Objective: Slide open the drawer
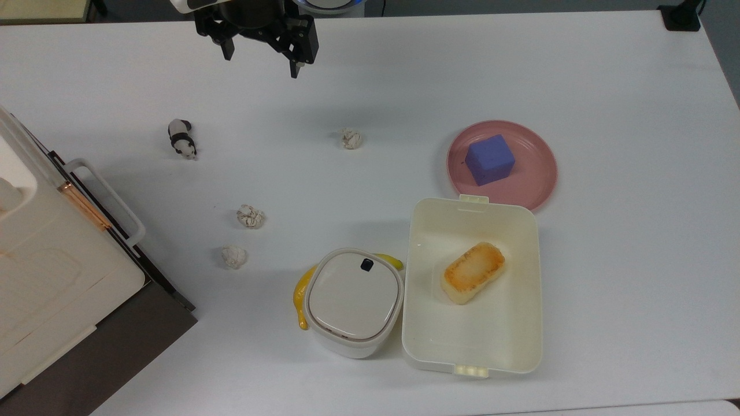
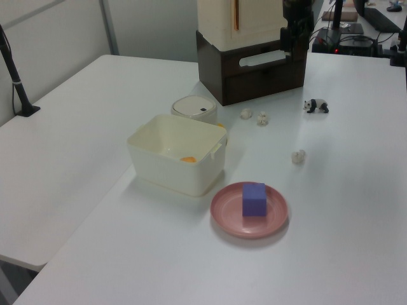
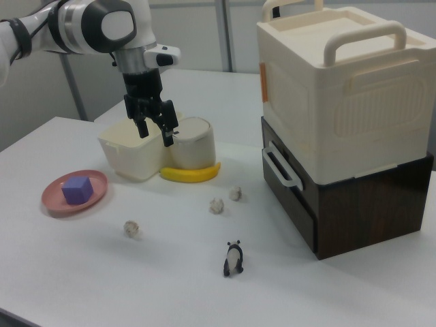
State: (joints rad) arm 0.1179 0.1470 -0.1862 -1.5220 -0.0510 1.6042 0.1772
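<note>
The dark brown drawer [image 3: 294, 195] sits in the brown base under a cream-white cabinet [image 3: 340, 102]. Its front looks flush with the base. A white U-shaped bar handle [image 3: 280, 167] runs across the drawer front, and the handle [image 1: 107, 200] lies at the top view's left and as handle [image 2: 262, 59] at the back of the left view. My gripper [image 1: 261, 62] hangs open at the top view's upper edge, well apart from the handle, with nothing between its fingers. In the right view the gripper [image 3: 156, 134] hovers above the table, in front of the lunch box.
A panda toy [image 1: 182, 138] and three crumpled paper balls [image 1: 351, 138] [image 1: 250, 216] [image 1: 234, 256] lie between the gripper and the cabinet. Further right are a lidded white container [image 1: 354, 300] over a banana [image 1: 300, 294], a cream lunch box [image 1: 497, 329] holding bread [image 1: 473, 273], and a pink plate [image 1: 537, 185] with a purple block [image 1: 489, 159].
</note>
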